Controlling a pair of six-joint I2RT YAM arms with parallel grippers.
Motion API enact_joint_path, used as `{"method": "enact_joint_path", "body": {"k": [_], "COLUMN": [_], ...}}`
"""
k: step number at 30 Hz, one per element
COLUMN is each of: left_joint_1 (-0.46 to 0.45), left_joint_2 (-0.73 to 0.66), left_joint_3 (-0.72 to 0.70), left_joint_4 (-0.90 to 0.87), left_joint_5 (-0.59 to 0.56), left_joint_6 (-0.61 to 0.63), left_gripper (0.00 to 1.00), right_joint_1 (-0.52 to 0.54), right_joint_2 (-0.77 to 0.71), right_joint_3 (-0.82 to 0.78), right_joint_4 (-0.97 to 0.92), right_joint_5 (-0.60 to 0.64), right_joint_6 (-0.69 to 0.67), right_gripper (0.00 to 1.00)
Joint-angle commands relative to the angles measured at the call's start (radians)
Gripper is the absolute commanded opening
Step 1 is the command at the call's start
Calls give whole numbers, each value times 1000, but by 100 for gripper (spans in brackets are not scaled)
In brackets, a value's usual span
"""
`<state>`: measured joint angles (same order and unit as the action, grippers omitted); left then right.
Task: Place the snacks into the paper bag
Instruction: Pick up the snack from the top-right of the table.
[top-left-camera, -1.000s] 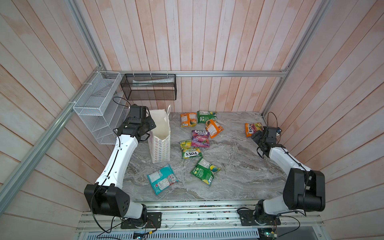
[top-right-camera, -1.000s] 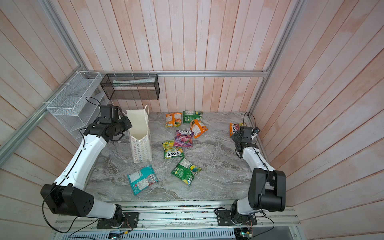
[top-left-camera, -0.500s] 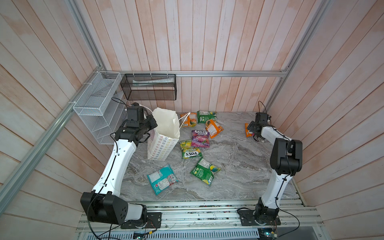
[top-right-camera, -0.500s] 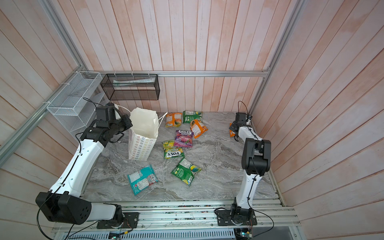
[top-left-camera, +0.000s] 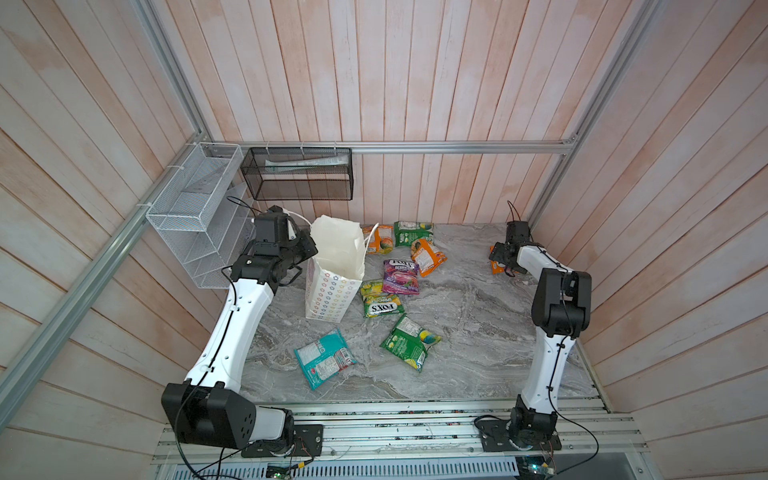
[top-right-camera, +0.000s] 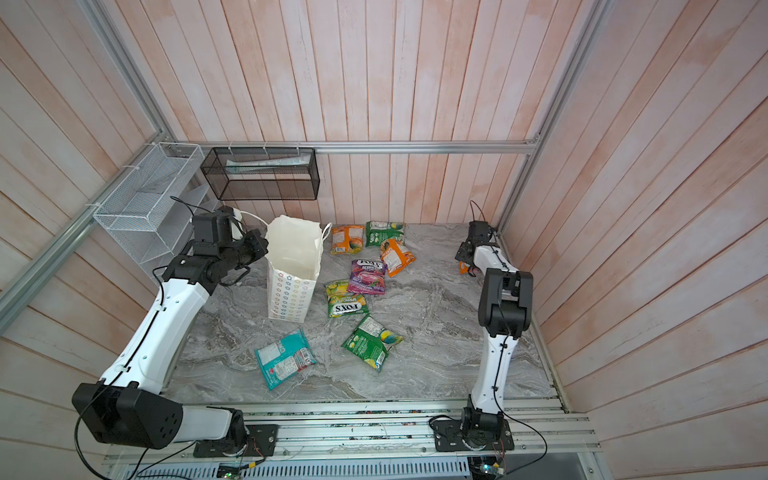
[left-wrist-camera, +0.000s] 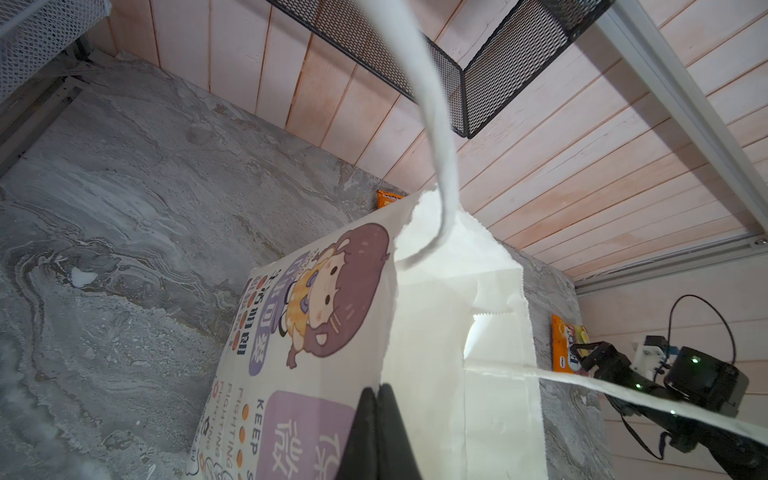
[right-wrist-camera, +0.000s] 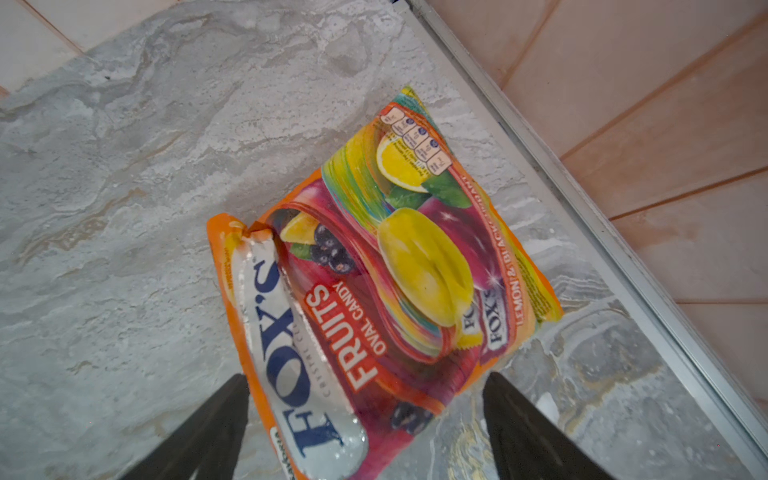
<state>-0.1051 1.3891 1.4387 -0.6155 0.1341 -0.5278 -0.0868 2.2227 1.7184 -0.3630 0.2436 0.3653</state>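
Marble (right-wrist-camera: 124, 208) holds orange pouch (right-wrist-camera: 374, 291) inside wide right gripper (right-wrist-camera: 365, 377); left gripper (left-wrist-camera: 376, 390) pinches paper bag (left-wrist-camera: 436, 332).

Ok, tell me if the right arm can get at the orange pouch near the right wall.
Probably yes: the right gripper hangs open right over the orange pouch, jaws either side, nothing between them.

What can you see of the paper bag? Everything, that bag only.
White paper bag, matte, white cord handles. Pastel flower outlines low on one face, a purple-haired cartoon girl with lettering on another. It stands on the marble table, mouth open, nothing visible inside. The shut left gripper pinches its rim.
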Motion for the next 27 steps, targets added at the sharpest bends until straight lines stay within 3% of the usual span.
{"method": "enact_joint_path", "body": {"k": [1, 8, 14, 19, 22, 27], "left_joint_1": [1, 1, 7, 19, 22, 30], "left_joint_2": [-2, -3, -7, 0, 5, 14], "left_joint_3": [-13, -14, -18, -26, -30, -38], "left_joint_4": [30, 33, 38, 49, 58, 75], "left_joint_5": [25, 23, 25, 60, 79, 132], "left_joint_6": [-6, -5, -8, -14, -17, -26], "left_gripper": [0, 0, 0, 0, 0, 0], "right_joint_1": [-7, -7, -7, -7, -7, 0], "right_joint_2": [56, 84, 94, 33, -21, -157], "right_joint_3": [54, 78, 83, 14, -16, -78], "right_joint_4": [-73, -75, -82, -33, -15, 24], "right_joint_5": [-26, -53, -79, -99, -117, -189], "right_joint_6": [-30, -46, -54, -43, -26, 22], "right_gripper": [87, 69, 39, 8, 0, 0]}}
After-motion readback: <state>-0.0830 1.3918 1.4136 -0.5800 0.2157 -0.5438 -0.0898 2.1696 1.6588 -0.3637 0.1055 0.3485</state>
